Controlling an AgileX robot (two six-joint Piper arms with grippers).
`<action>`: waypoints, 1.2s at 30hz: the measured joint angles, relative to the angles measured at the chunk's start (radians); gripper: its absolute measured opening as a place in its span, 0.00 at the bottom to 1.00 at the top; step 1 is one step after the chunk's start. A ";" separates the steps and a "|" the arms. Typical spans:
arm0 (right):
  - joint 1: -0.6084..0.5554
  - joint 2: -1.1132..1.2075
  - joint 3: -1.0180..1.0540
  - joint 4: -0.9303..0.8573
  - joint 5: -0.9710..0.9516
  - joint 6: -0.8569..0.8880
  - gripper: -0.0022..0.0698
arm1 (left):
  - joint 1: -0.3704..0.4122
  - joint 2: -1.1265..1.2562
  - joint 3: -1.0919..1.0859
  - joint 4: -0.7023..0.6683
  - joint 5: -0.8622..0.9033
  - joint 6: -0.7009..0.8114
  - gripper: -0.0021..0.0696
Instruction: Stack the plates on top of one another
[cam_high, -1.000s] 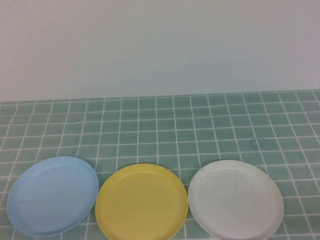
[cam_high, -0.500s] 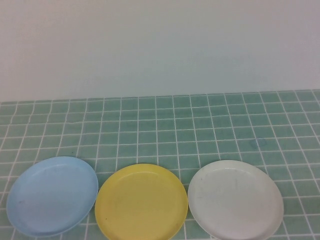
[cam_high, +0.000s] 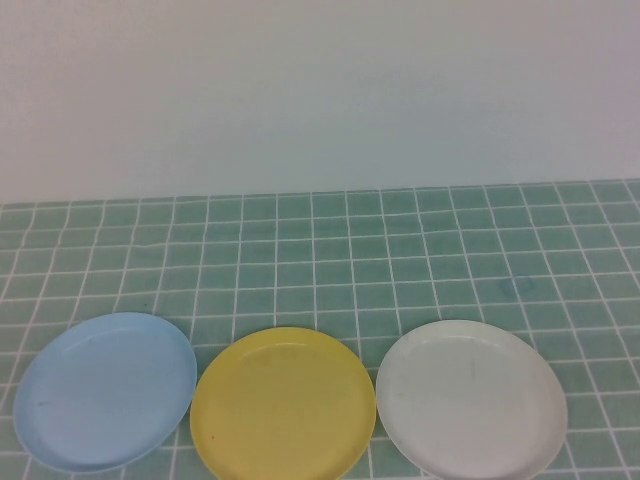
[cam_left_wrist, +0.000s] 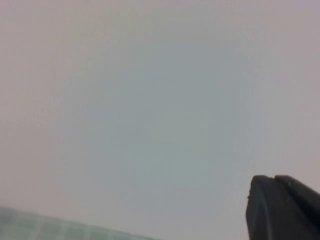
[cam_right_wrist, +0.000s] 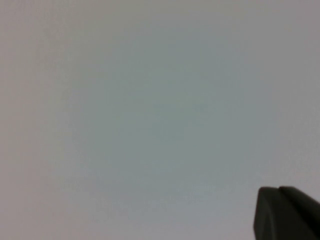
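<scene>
The plates lie flat in a row along the near edge of the table, none stacked on another. The light blue plate (cam_high: 105, 392) is on the robot's left, the yellow plate (cam_high: 283, 404) in the middle, and the white plate (cam_high: 471, 398) on the right. The blue and yellow rims sit just beside each other, nearly touching, and the yellow and white rims are equally close. All three face up with nothing on them.

They rest on a green cloth (cam_high: 330, 250) with a white grid pattern, which runs back to a plain pale wall (cam_high: 320, 90).

Neither arm shows in the high view. The left gripper (cam_left_wrist: 282, 207) appears only as a dark tip in the corner of its own wrist view, facing the pale wall with a strip of the green cloth at the picture's edge; its claw is closed and holds nothing. The right gripper (cam_right_wrist: 286, 214) likewise shows as a dark tip against the bare wall, closed and empty, away from the plates.
</scene>
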 joint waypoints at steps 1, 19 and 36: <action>0.000 0.000 -0.030 -0.005 0.037 -0.016 0.03 | 0.000 0.012 -0.026 0.026 0.019 0.011 0.03; 0.000 0.583 -0.341 0.051 0.589 -0.116 0.03 | 0.000 0.534 -0.134 0.011 0.368 -0.203 0.06; 0.000 0.679 -0.341 0.097 0.719 -0.213 0.03 | 0.000 1.193 -0.348 0.175 0.405 -0.243 0.44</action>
